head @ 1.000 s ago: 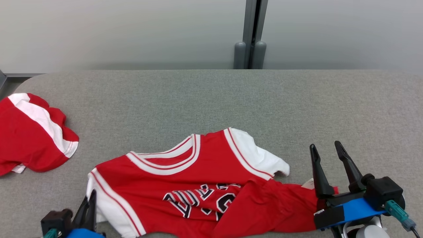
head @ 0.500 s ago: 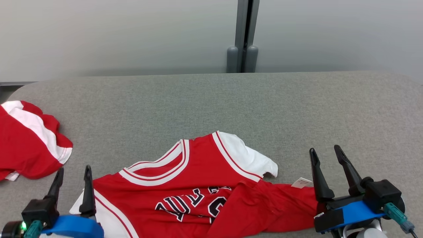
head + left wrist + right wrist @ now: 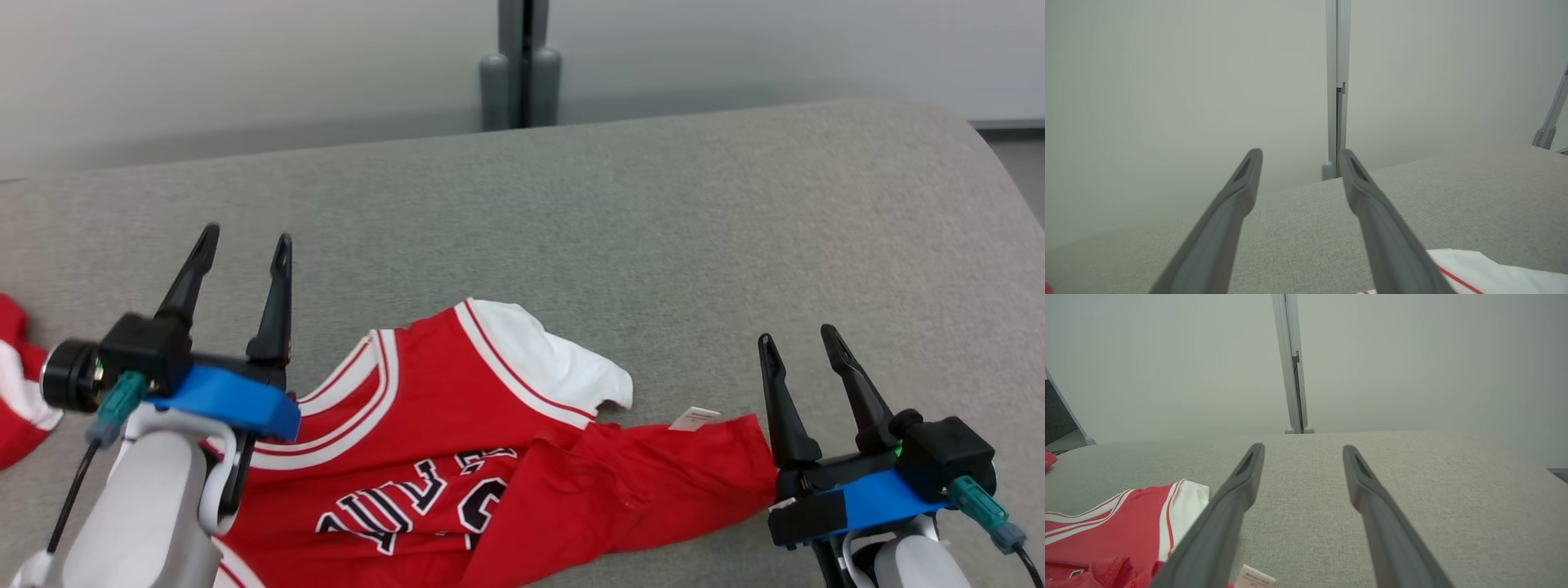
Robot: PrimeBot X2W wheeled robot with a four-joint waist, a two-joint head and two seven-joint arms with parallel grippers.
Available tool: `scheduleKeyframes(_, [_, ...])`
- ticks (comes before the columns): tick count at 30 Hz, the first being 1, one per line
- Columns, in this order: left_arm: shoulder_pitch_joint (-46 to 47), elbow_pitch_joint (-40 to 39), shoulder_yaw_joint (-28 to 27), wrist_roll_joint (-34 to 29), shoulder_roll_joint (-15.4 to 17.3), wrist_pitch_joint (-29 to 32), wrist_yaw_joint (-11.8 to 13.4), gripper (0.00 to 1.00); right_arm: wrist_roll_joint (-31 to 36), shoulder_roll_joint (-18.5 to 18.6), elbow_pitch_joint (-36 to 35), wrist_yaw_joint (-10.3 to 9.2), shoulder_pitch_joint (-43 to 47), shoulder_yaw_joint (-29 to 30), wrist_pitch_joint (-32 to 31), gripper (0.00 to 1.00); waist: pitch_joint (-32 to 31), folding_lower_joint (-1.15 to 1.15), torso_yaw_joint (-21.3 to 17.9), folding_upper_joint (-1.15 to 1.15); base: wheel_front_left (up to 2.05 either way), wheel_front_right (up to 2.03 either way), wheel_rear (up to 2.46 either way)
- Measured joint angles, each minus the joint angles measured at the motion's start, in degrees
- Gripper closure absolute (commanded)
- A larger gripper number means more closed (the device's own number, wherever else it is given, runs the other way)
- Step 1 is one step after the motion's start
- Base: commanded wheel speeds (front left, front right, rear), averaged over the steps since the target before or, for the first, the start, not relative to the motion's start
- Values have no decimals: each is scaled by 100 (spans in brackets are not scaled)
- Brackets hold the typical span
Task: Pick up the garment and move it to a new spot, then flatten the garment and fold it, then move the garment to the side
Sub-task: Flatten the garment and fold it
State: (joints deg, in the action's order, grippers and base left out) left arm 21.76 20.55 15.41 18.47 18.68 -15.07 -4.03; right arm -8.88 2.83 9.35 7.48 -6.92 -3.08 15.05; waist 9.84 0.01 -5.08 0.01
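Between both grippers, garment (image 3: 457,457) lying crumpled

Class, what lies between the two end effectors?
In the head view, the red jersey lies crumpled between the left end effector and the right end effector, its white tag nearest the right one.

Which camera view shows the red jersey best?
The head view: the jersey lies crumpled on the grey table, collar and lettering visible. The right wrist view catches its shoulder and sleeve; the left wrist view, a white sleeve edge.
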Motion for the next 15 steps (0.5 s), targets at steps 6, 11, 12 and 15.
scheduleKeyframes(6, [761, 678, 410, -29, -111, 30, -236, 0, -32, 0, -88, 1, -125, -3, -1, 0, 337, 0, -343, 0, 0, 0, 0])
scheduleKeyframes(11, [1274, 1305, 927, 103, -187, 171, -310, 0, -70, -1, -127, 1, -250, -11, -1, 0, 590, 0, -570, 0, 0, 0, 0])
scheduleKeyframes(12, [1361, 1425, 1034, 148, -209, 190, -318, 0, -80, 0, -134, 1, -257, -15, -1, 0, 627, 0, -609, 0, 0, 0, 0])
scheduleKeyframes(15, [1558, 1699, 1553, 404, -227, 250, -331, 0, -89, 0, -152, 0, -314, -21, -1, 0, 702, 0, -720, 0, 0, 0, 0])
